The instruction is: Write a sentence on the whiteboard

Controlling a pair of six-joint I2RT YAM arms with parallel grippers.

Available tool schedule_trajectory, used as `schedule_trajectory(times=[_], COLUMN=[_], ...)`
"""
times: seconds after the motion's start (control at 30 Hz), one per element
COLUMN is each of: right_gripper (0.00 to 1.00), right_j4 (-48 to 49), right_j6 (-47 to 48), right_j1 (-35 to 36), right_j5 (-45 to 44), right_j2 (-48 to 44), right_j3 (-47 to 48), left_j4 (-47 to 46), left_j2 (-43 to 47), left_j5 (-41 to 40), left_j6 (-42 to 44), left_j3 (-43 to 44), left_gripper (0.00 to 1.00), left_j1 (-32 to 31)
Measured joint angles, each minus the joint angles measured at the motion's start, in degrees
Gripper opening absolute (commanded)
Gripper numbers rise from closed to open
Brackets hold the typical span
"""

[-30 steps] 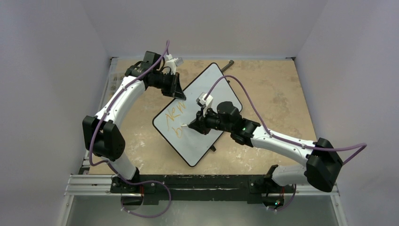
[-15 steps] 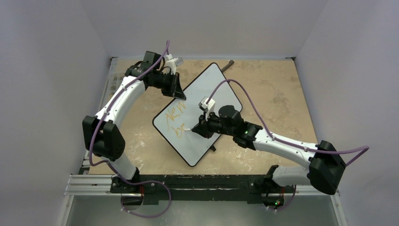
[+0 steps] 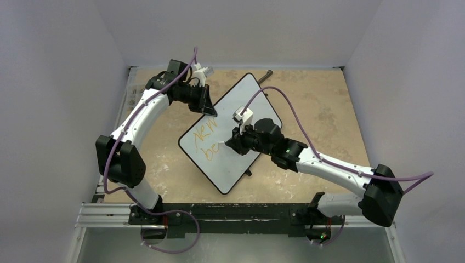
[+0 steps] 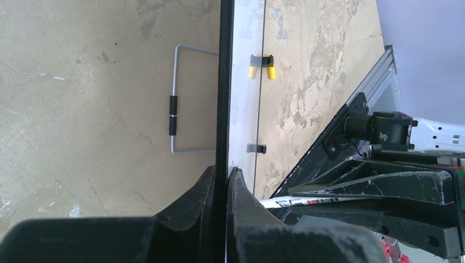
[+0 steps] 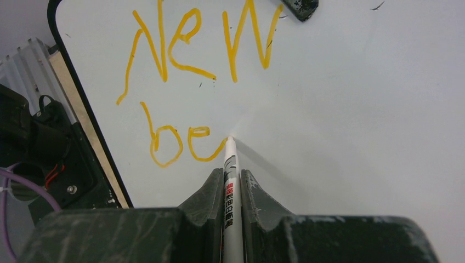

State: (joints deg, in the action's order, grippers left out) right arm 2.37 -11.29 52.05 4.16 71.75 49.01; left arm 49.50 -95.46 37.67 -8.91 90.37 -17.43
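Note:
The whiteboard lies slanted in the middle of the table, white with a thin black rim. On it the sentence stands in orange, reading "New" with "be" below it. My right gripper is shut on a white marker pen. The pen's tip touches the board at the tail of the "e". My left gripper is shut on the whiteboard's far-left black rim, one finger on either side, as the left wrist view shows.
A bent grey wire handle lies on the tan table beside the board's edge. Yellow-and-black clips and a grey clip sit at the board's other side. A dark rod lies at the back. An aluminium rail runs along the near edge.
The right gripper dipped toward the near-right with the pen, then came back up and right. The second orange line grew from "b" to "be". The left arm has not moved.

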Motion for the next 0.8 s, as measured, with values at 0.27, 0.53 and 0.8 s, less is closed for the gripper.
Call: schedule_trajectory(times=[0.27, 0.53, 0.8], right_gripper=[0.0, 0.0, 0.0], right_j4=[-0.07, -0.22, 0.24], right_j6=[-0.31, -0.74, -0.76], right_j1=[-0.5, -1.46, -1.57], right_j5=[-2.21, -4.79, -4.63], right_j2=[-3.08, -2.36, -0.79], right_j3=[-0.09, -0.09, -0.07], left_j4=[0.33, 0.33, 0.28], left_j2=[0.35, 0.35, 0.35], left_j5=[-0.02, -0.07, -0.37], left_j6=[-0.98, -1.01, -0.9], left_j3=[0.0, -0.02, -0.17], left_gripper=[0.0, 0.0, 0.0], left_j1=[-0.24, -0.26, -0.22])
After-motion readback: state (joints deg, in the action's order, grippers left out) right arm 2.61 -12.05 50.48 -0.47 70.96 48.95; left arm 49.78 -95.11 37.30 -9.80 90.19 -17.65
